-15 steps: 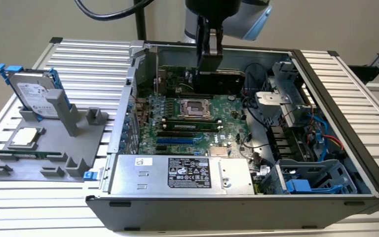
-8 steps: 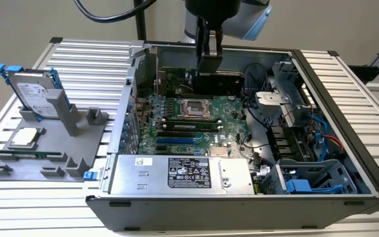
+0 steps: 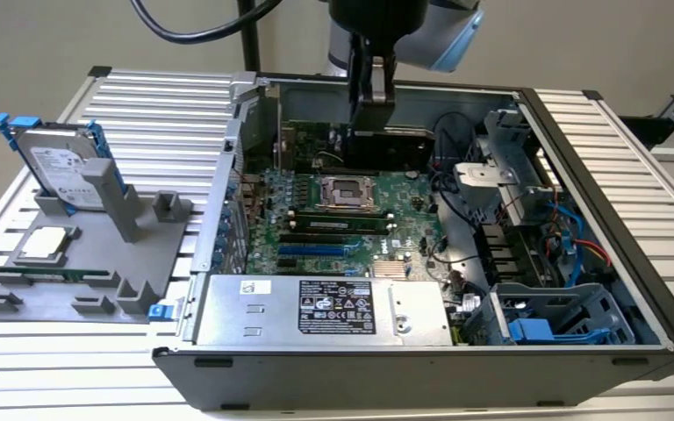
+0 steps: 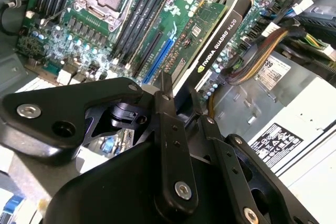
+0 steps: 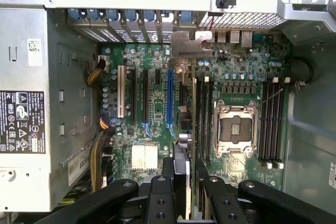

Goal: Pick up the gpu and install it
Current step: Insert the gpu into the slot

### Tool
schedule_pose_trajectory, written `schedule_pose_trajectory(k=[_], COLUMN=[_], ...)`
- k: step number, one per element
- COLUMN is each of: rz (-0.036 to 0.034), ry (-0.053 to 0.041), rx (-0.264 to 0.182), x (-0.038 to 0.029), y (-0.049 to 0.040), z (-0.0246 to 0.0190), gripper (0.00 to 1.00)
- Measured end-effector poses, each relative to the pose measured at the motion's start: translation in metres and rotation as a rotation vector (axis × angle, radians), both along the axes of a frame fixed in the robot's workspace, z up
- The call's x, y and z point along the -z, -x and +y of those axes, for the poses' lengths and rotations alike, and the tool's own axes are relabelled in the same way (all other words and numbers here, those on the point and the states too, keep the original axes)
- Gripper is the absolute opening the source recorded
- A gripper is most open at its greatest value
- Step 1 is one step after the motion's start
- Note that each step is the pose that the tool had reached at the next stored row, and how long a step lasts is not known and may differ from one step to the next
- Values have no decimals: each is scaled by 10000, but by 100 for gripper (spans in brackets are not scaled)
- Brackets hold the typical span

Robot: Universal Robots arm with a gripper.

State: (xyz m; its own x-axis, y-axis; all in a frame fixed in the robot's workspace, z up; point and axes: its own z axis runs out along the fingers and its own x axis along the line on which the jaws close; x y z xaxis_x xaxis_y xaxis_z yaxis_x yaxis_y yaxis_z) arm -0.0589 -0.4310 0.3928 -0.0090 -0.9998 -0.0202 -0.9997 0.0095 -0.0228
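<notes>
The gpu (image 3: 375, 147) is being held upright inside the open computer case (image 3: 618, 175), above the motherboard (image 3: 349, 219), toward the far side of the case in the exterior view. It is being gripped by the gripper (image 3: 372, 110), whose fingers (image 4: 170, 129) are clamped on its upper edge. In the second wrist view the gpu (image 4: 220, 30) is being shown edge-on, its green board on one face and black cooler on the other, hanging over the blue slot (image 4: 160, 59). A hard drive (image 3: 62, 167) is standing in a grey holder (image 3: 91, 263) on the desk (image 3: 161, 114), well apart from the case.
</notes>
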Motion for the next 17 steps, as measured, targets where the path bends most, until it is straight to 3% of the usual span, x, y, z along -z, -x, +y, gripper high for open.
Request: schedule_pose_trajectory(k=[17], rz=[-3], ry=[-1], rx=[0], x=[23], y=[0], z=[0], gripper=[0])
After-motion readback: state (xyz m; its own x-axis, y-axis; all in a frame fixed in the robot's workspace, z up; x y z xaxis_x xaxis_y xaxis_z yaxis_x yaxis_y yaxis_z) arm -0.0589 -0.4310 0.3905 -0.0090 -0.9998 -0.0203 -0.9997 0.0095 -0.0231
